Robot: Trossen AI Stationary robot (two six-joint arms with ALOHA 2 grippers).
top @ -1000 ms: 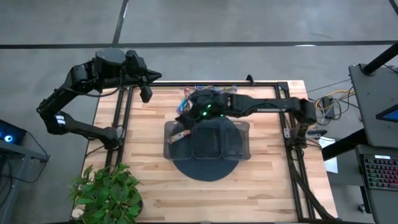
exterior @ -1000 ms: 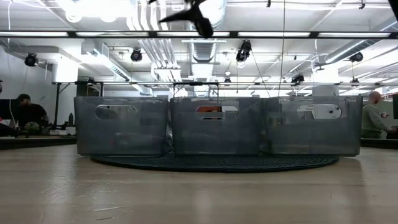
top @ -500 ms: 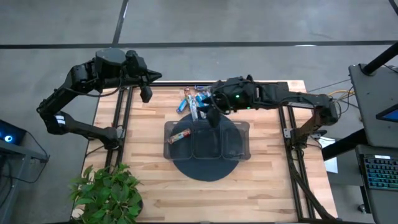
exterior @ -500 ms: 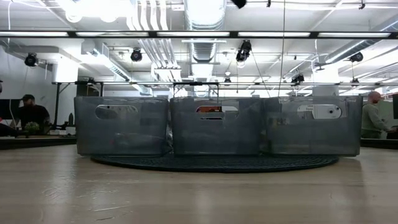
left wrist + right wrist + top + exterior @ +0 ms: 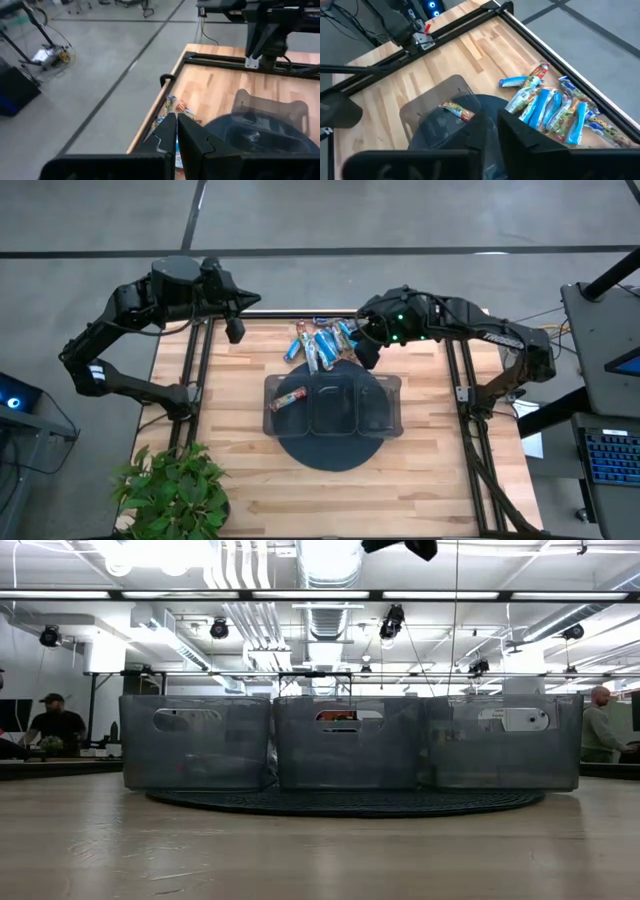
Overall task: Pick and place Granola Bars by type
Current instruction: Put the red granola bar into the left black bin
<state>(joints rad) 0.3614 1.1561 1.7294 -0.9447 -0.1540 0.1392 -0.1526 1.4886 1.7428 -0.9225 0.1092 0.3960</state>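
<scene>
Several foil-wrapped Granola Bars point(image 5: 320, 342), light blue and multicolour, lie in a loose pile on the wood near the table's far edge, also in the right wrist view point(image 5: 555, 107). One reddish bar point(image 5: 290, 397) lies in the left compartment of the dark three-compartment tray point(image 5: 388, 383). My right gripper point(image 5: 367, 357) hovers shut above the tray's far edge, just right of the pile, with nothing between its fingers point(image 5: 520, 137). My left gripper point(image 5: 235, 332) waits shut over the table's far left corner.
The tray stands on a dark round mat point(image 5: 330, 455). Black rails point(image 5: 195, 370) run along the table's left, far and right edges. A potted plant point(image 5: 170, 490) stands off the near left corner. Bare wood lies toward the near edge. People sit far behind the table point(image 5: 50, 720).
My right gripper has swung from above the tray's left compartment toward the table's right and far edges, ending beside the pile's right end. The reddish bar has stayed in the left compartment, and the pile has not moved.
</scene>
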